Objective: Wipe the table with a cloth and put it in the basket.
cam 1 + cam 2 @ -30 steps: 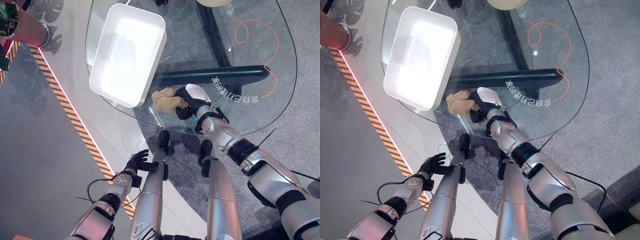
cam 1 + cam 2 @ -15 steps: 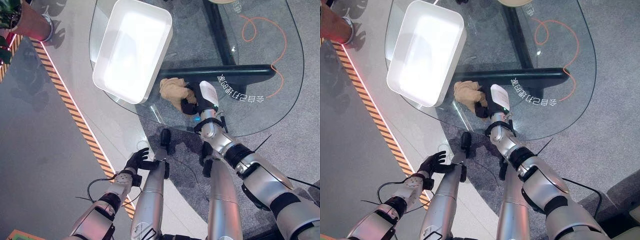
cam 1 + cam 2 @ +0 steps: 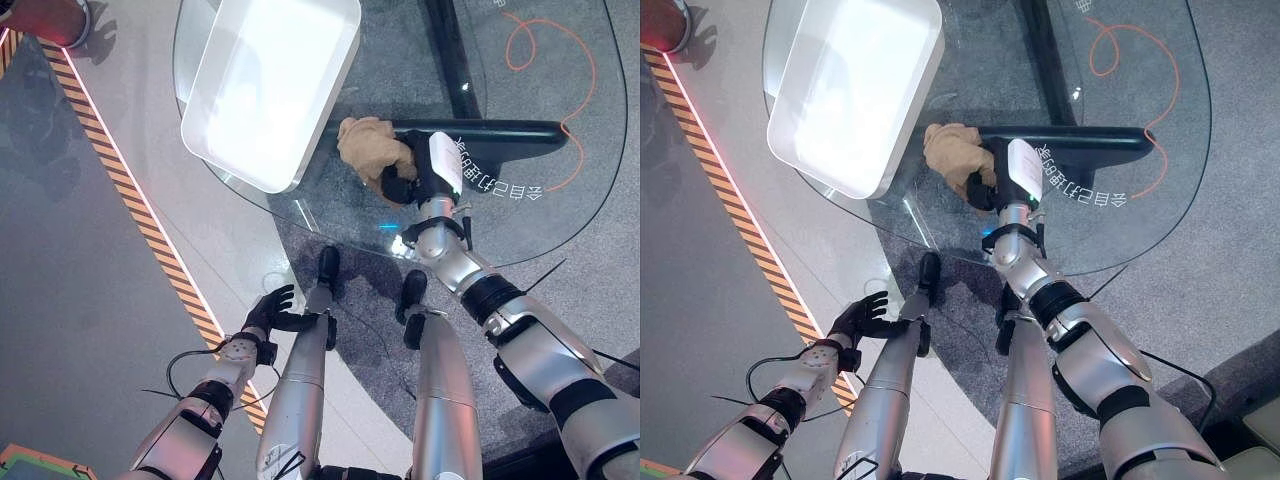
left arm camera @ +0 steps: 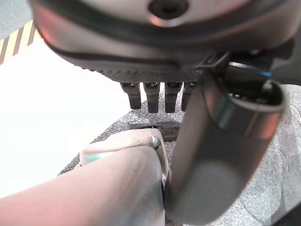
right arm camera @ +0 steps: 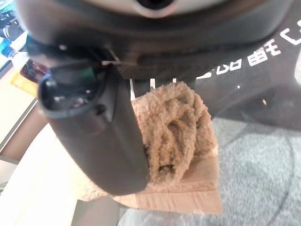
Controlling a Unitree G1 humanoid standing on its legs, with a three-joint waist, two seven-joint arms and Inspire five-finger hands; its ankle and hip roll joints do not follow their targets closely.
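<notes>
Right hand (image 3: 418, 178) grips the bunched tan cloth (image 3: 372, 152), now farther up the glass table (image 3: 560, 215), beside the white basket (image 3: 270, 85); left hand (image 3: 268, 312) open.

One row of white characters (image 3: 495, 185) printed on the glass table (image 3: 545, 235), near its front edge — seen reversed from here, not legible. Left of the table, an orange-and-black hazard stripe (image 3: 133, 200) runs along the floor — no wording on it.
</notes>
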